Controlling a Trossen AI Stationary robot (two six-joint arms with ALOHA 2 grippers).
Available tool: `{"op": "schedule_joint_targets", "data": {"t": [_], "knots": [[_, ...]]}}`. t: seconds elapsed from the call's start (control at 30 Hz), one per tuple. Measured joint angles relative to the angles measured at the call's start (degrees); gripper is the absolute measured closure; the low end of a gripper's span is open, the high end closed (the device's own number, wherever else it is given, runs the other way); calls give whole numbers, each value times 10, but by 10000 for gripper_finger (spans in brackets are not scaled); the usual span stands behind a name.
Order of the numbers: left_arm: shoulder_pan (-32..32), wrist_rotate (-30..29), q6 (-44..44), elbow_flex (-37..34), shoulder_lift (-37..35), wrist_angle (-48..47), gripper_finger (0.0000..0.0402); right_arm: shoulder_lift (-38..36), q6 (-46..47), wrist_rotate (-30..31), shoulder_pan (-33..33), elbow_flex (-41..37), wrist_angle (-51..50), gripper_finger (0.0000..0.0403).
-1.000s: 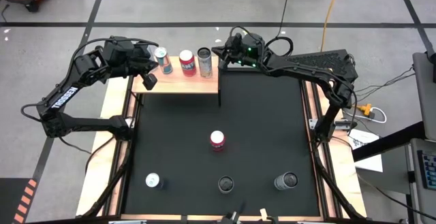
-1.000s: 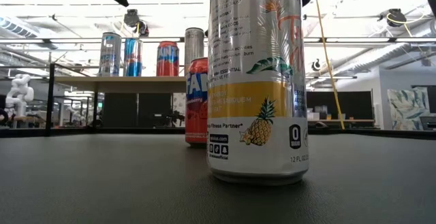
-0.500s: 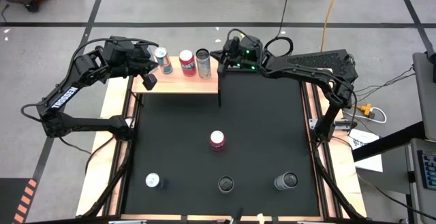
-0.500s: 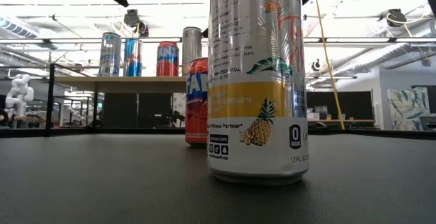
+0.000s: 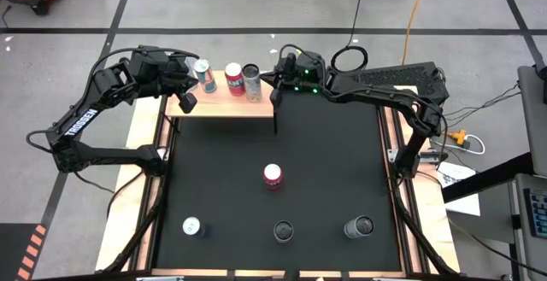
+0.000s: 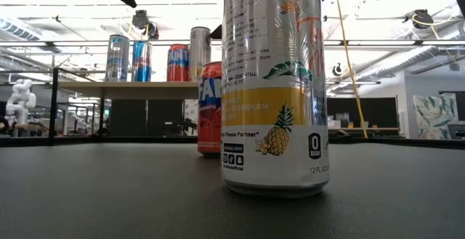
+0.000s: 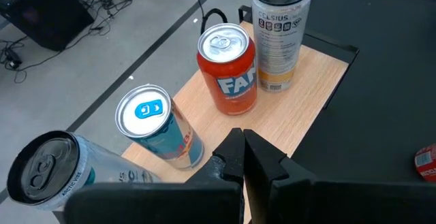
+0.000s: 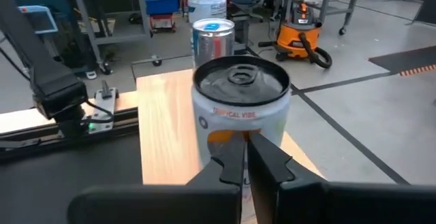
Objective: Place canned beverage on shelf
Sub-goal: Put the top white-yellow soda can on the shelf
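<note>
The right gripper (image 5: 275,94) has its fingers pressed together and holds nothing; directly ahead of its fingertips, touching or nearly so, a silver Celsius can (image 8: 240,118) stands upright on the shelf (image 5: 224,105). Beyond that can in a row stand an orange Fanta can (image 7: 228,69), a blue-and-silver can (image 7: 157,127) and another silver can (image 7: 51,176). The left gripper (image 7: 243,157), also closed and empty, hovers above the shelf beside the blue-and-silver can. Four more cans stand on the black mat (image 5: 325,170), well away from both grippers.
</note>
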Motion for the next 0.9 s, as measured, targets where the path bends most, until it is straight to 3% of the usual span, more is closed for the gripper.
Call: {"op": "schedule_joint_targets", "data": {"t": [0.07, 0.23, 0.5, 0.67, 0.9], "knots": [[0, 0, 0, 0, 0, -1, 401, -6, -3, 8, 4, 0, -13, 403], [0, 0, 0, 0, 0, -2, 401, -36, -34, 92, 17, 0, -15, 403], [0, 0, -11, 0, 0, 1, 401, -37, -36, 89, -16, 0, 30, 403], [0, 0, -12, 0, 0, 4, 401, -19, 4, 20, -43, 0, 40, 403], [0, 0, -12, 0, 0, 4, 401, 6, 14, 14, -46, 0, 51, 403]]}}
